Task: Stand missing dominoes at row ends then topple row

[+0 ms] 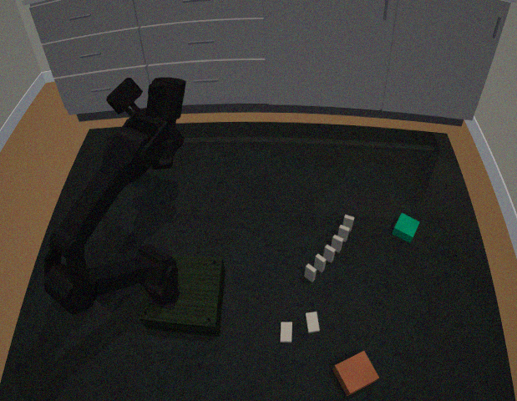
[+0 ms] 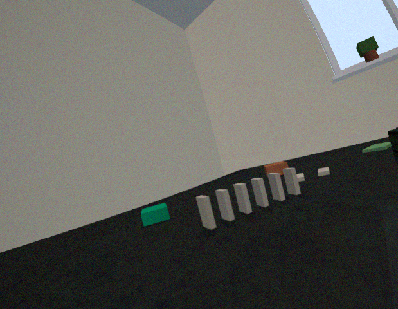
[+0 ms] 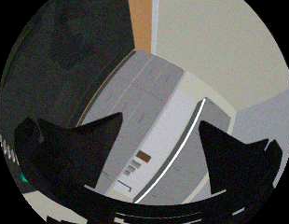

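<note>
Desk: big dark, nearly black top [image 1: 250,181] [image 2: 159,266], its far edge running alongside the cabinets
Cabinets: plain grey fronts with slim dark handles [image 1: 327,64] [image 3: 118,93], just past the desk's far edge
Floor: orange-brown strip [image 1: 29,142] [image 3: 143,23], showing beyond both far corners
Walls: beige-grey, pretty plain [image 2: 108,116] [image 3: 219,56]
Window: pale blue pane, light grey frame [image 2: 320,36], potted green plant [image 2: 367,47] on the sill
Light: kinda dim indoors, brighter outside

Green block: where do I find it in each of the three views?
Top: the green block is right of centre, beyond the far end of the domino row.
Exterior: left of centre, low against the wall line.
Wrist: a sliver at the lower left edge.
Shared landmark: the row of standing dominoes, close by it in each.
</note>
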`<state>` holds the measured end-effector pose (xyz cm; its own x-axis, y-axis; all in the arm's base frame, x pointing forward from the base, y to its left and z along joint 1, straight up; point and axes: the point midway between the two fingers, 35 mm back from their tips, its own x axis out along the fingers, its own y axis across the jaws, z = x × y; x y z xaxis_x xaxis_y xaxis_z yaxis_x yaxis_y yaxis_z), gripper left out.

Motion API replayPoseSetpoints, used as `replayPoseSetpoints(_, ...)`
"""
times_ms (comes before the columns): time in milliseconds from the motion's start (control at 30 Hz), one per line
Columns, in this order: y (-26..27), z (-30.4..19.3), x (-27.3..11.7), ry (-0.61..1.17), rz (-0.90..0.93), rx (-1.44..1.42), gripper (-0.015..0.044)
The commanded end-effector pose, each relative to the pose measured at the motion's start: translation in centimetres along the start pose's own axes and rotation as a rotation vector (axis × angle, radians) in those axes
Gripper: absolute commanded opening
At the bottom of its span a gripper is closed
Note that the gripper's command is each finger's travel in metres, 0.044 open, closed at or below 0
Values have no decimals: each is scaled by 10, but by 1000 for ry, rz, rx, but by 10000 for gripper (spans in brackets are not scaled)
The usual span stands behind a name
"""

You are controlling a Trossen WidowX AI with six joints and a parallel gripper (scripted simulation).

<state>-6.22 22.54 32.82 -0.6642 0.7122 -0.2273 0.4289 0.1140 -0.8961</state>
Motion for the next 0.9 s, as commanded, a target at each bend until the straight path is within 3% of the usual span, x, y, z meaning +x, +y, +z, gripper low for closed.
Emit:
replayPoseSetpoints(0, 2, -2, 0, 6, 7, 14, 374)
replayPoseSetpoints(233, 73, -75, -21, 290, 227, 556, 190)
replayPoseSetpoints(467, 160, -127, -82, 663, 364, 1119, 6)
replayPoseSetpoints(667, 232, -139, -153, 1022, 397, 1580, 0)
replayPoseSetpoints(867, 296, -122, -233, 1426, 334, 2045, 0)
